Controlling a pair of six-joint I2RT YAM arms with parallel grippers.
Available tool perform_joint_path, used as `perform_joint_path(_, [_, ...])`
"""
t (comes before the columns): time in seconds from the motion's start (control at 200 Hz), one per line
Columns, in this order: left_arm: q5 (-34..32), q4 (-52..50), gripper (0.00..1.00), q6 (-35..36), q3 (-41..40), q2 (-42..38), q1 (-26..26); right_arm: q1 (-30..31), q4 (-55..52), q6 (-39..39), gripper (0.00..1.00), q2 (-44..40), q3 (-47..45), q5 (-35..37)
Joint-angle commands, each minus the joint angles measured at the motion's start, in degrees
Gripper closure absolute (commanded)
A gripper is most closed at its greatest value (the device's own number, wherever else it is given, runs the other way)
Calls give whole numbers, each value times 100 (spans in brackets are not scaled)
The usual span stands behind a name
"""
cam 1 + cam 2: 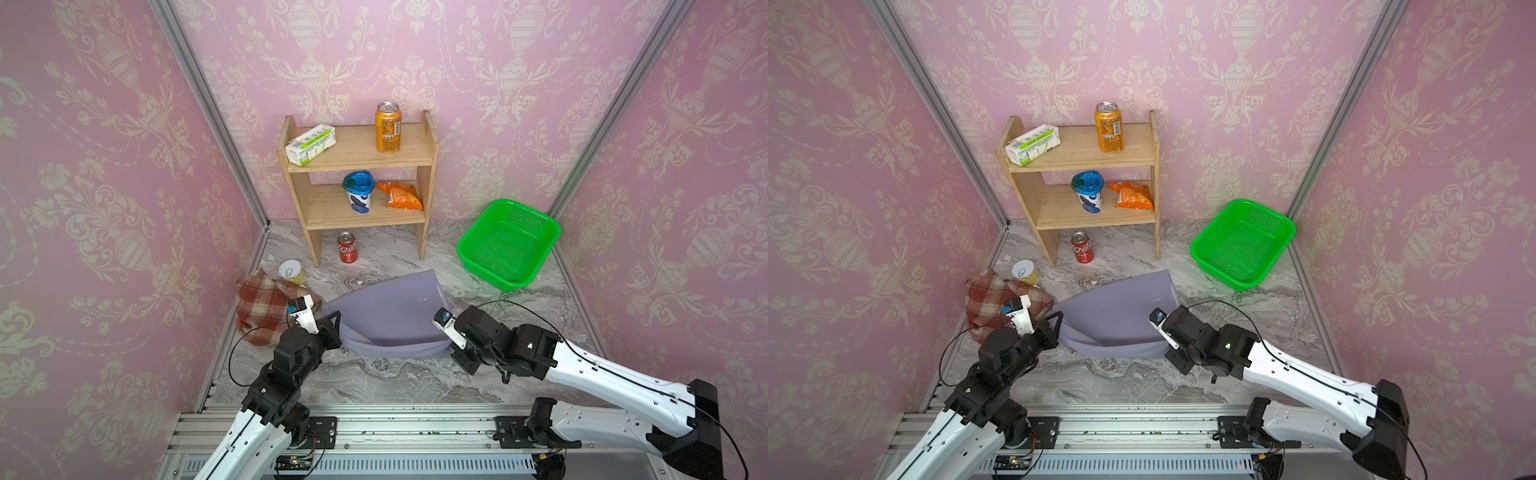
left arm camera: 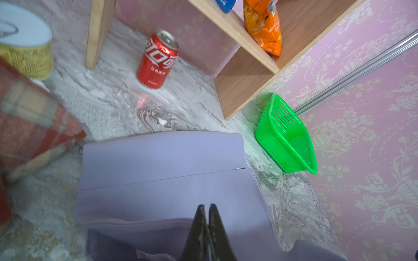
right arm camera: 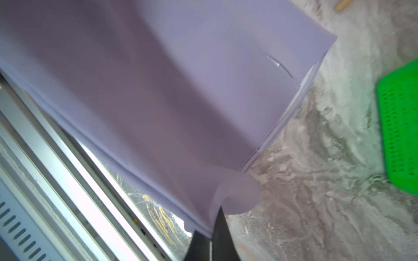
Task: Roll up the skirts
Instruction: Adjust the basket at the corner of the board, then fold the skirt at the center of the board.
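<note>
The lavender-grey skirt lies folded mid-table, its near edge lifted at both corners. My left gripper is shut at the near-left corner, where a fold of the cloth runs into its fingers. At the near-right corner my right gripper is shut on the edge, and a curl of cloth stands above its fingertips. The red-brown and cream plaid skirt lies crumpled at the left wall, untouched.
A green basket leans against the right wall. At the back stands a wooden shelf holding snacks, with a red can under it. A yellow tin sits beside the plaid skirt. The metal rail borders the front.
</note>
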Motion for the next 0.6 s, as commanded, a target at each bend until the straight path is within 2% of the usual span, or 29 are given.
perform_joint_path(0.0, [-41,-574,100,-613,-255,-446,-71,531,187,984,100,157,-258,125])
perform_joint_path(0.195, [91,-1489,100,-1020,-658,-1205,-170,1319,465,1501,100,872,-592,-127])
perform_joint_path(0.345, [-259,-2230,100,-1064,-689,-1808,-192,1360,602,1489,100,955,-599,36])
perform_joint_path(0.45, [-538,-2033,100,-880,-446,-1522,-192,1109,442,1245,100,768,-319,231])
perform_joint_path(0.595, [-1295,-1286,100,-684,-151,-614,-192,239,176,711,100,727,246,215])
